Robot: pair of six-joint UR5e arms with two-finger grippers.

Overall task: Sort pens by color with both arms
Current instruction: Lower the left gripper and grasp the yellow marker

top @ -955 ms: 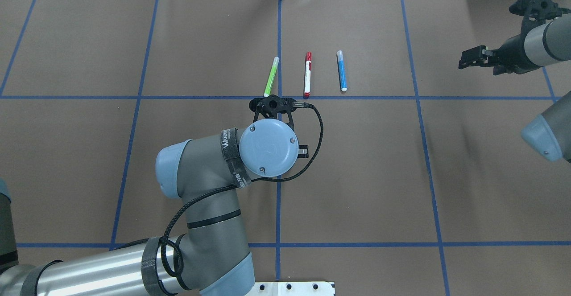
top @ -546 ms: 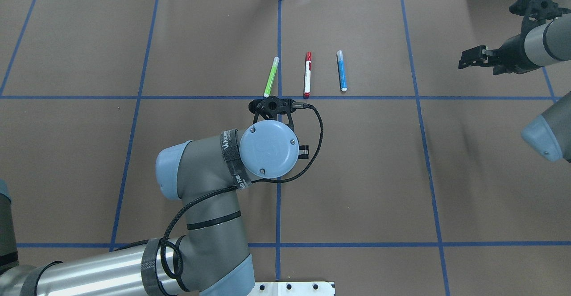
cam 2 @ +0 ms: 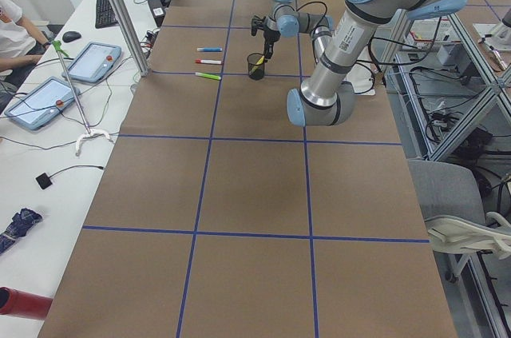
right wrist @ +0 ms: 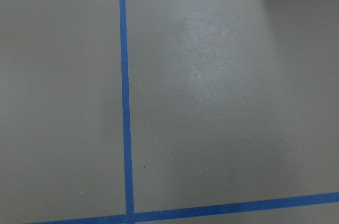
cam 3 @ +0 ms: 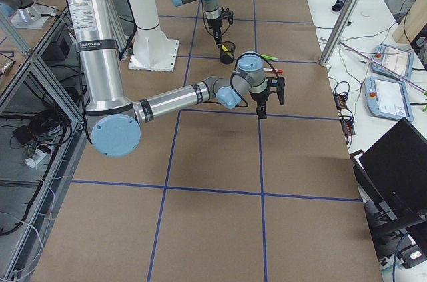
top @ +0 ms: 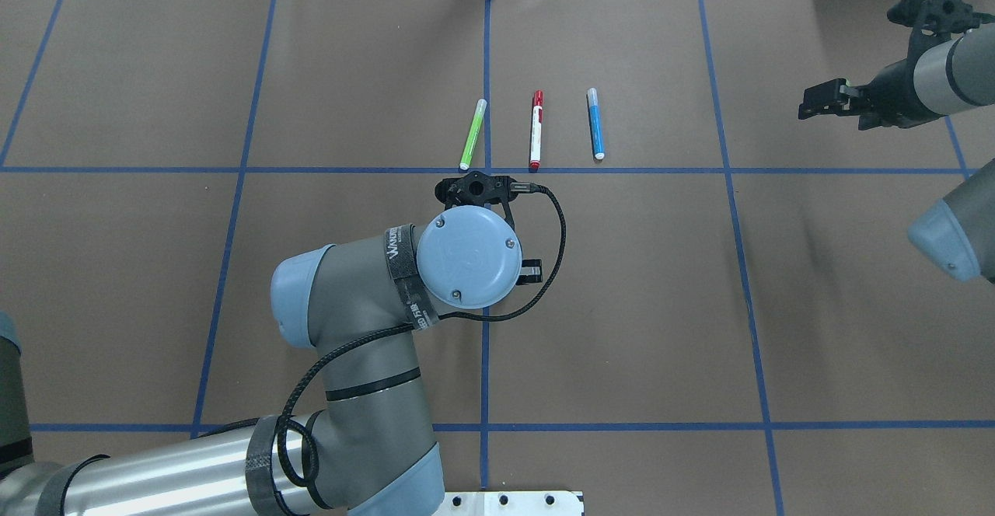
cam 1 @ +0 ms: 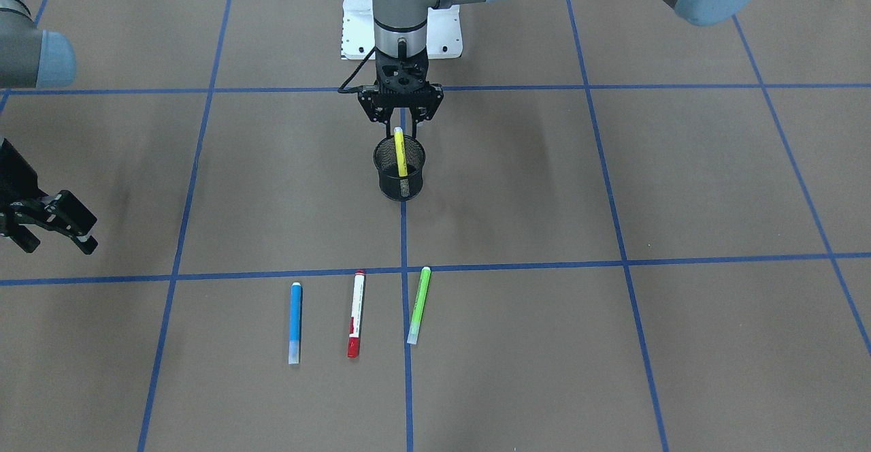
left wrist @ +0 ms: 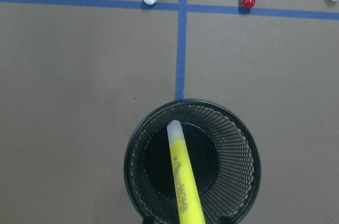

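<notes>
My left tool (cam 1: 405,122) spread, just above yellow pen (cam 1: 401,159) leaning in mesh cup (cam 1: 388,181); right tool (top: 808,104) spread, well aside over counter (top: 622,306).

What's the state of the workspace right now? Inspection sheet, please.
surface: brown cover with blue tape grid, lying flat.
job's things: blue pen, red-and-white pen and lime green pen lie in a row, apart; yellow pen leans in the black mesh cup.
clutter: nothing seen.
grippers: left gripper over the cup at the yellow pen's top, grip unclear; right gripper open, empty, off to the side.
cables: black cable loops off the left wrist.
surroundings: side bench with tablets, seated person, grey chair.
</notes>
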